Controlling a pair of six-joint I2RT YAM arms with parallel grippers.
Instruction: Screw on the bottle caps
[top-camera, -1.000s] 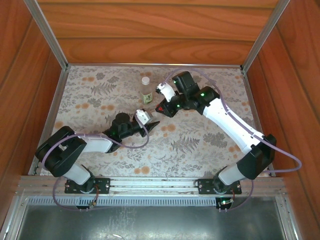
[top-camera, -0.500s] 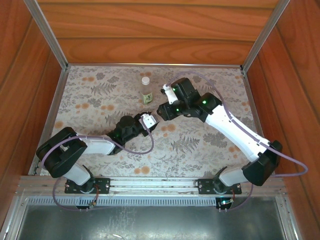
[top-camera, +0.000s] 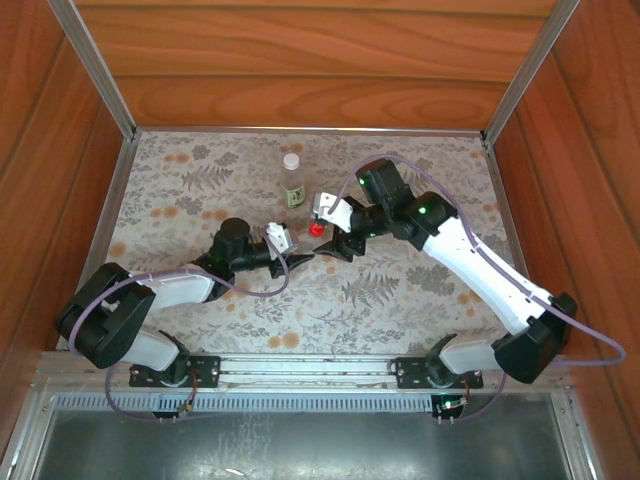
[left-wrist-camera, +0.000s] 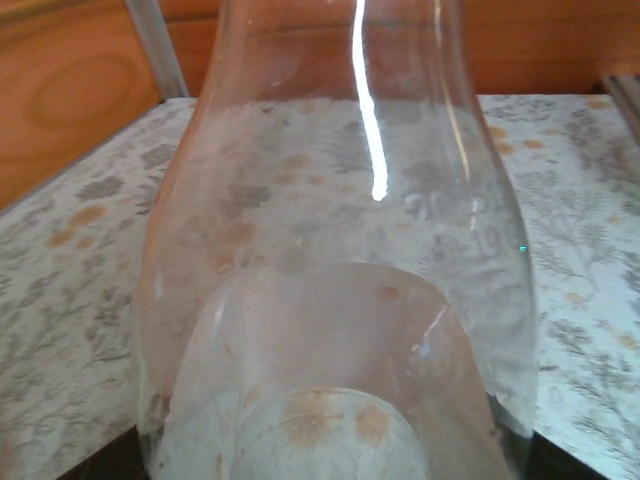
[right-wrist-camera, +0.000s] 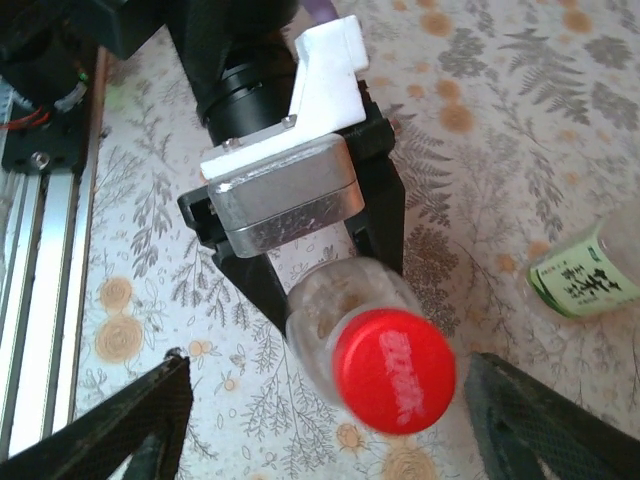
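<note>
Looking down from above, the left gripper (top-camera: 298, 256) and the right gripper (top-camera: 338, 243) met near the middle of the floral-patterned cloth (top-camera: 180, 190), with a speck of red between them. Behind them a taller clear bottle with a green-yellow label (top-camera: 292, 186) stood upright, a small white cap (top-camera: 291, 159) on top, apart from both arms.

The right wrist camera made the speck plain. It was a round red plastic screw cap (right-wrist-camera: 395, 368), matte, with faint pale marks on its flat top. It sat on the neck of a small clear plastic bottle (right-wrist-camera: 320, 310). The left gripper's black fingers (right-wrist-camera: 250, 275) pinched that bottle from both sides, just below its shoulder. The right gripper's own dark fingers (right-wrist-camera: 130, 425) were spread wide, one on each side of the cap, with a gap on both sides and touching nothing. How tightly the cap sat, I could not tell.

The left wrist camera saw the held bottle's wall close up. It was glossy and curved and narrowed upward. A bright streak of light ran down it, and the cloth's ferns showed blurred through the plastic.
</note>
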